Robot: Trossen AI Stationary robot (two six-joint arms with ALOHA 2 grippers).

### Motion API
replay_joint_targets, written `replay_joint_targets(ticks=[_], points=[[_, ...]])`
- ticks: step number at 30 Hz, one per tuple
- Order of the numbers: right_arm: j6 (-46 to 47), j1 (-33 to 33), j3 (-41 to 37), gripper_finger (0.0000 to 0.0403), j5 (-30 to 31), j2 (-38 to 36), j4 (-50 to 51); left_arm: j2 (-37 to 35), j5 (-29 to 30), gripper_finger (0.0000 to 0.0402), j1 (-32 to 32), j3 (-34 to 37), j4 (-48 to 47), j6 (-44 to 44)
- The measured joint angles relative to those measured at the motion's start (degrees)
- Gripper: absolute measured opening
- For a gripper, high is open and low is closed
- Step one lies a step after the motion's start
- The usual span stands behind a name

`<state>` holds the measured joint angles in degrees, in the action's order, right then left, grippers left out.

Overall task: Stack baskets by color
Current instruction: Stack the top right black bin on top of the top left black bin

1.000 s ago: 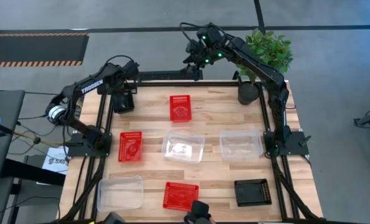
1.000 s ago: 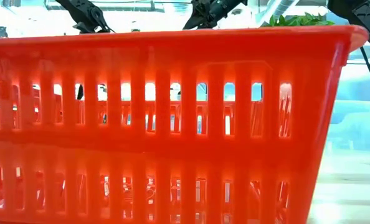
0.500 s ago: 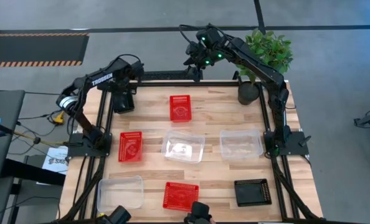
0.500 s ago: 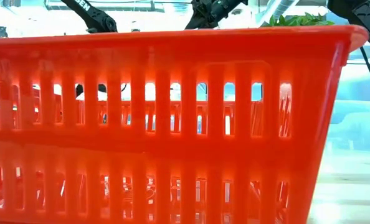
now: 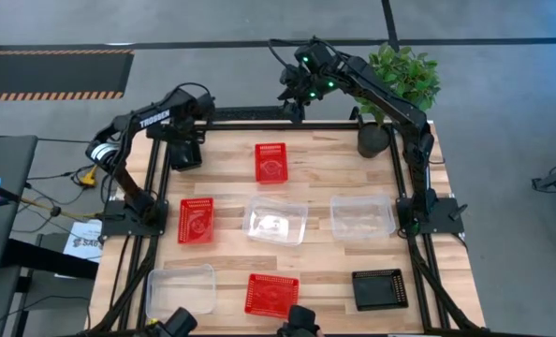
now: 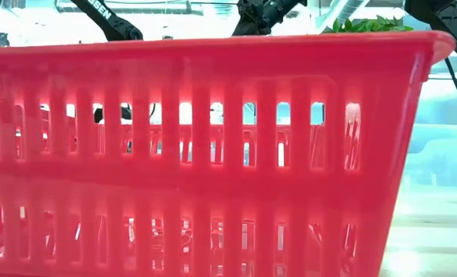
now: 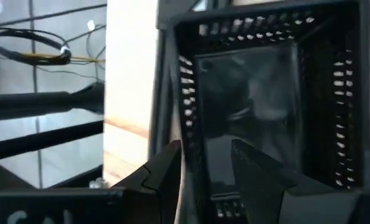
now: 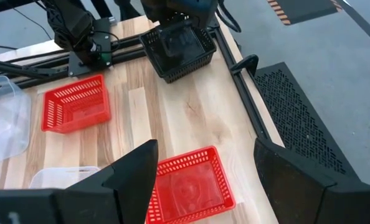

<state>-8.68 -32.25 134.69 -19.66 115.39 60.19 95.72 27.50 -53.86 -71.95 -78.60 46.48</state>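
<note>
A black perforated basket [image 5: 186, 155] stands on the table's far left corner, and shows too in the right wrist view [image 8: 184, 55]. My left gripper [image 7: 203, 149] hangs over it, open and pointing steeply down. One finger is outside the basket's wall [image 7: 186, 106] and one inside. My right gripper [image 8: 205, 149] is open with nothing in it, high above the far edge. Three red baskets [image 5: 270, 161] [image 5: 197, 220] [image 5: 272, 293], three clear ones [image 5: 277, 221] [image 5: 362, 216] [image 5: 180, 288] and another black one [image 5: 379, 288] rest on the table. My left gripper straddles the black basket's wall near its rim [image 7: 184, 140] from above, slanting down. The outer finger [image 7: 166, 171] is close against the wall, while a gap shows beside the inner finger [image 7: 253, 174]. Whether either finger touches the wall, I cannot tell. The basket stands on the table.
A potted green plant [image 5: 400, 80] stands at the far right corner. The near red basket [image 6: 213, 154] fills the low view and hides most of the table there. Bare wood lies between the spread-out baskets.
My left gripper has hardly moved from its place at the black basket, but it has tipped more steeply down. The basket has stayed in place.
</note>
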Motion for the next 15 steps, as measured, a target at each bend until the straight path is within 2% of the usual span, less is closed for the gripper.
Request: replay_joint_targets(ticks=[9, 15], points=[[-0.8, 0.3, 0.0, 0.0286, 0.0, 0.0, -0.1, 0.0, 0.3, 0.0128, 2.5, 4.9, -2.1, 3.8], [-0.8, 0.9, 0.0, 0.0286, 0.0, 0.0, -0.2, 0.0, -1.9, 0.0128, 3.6, 9.6, 0.5, 5.4]])
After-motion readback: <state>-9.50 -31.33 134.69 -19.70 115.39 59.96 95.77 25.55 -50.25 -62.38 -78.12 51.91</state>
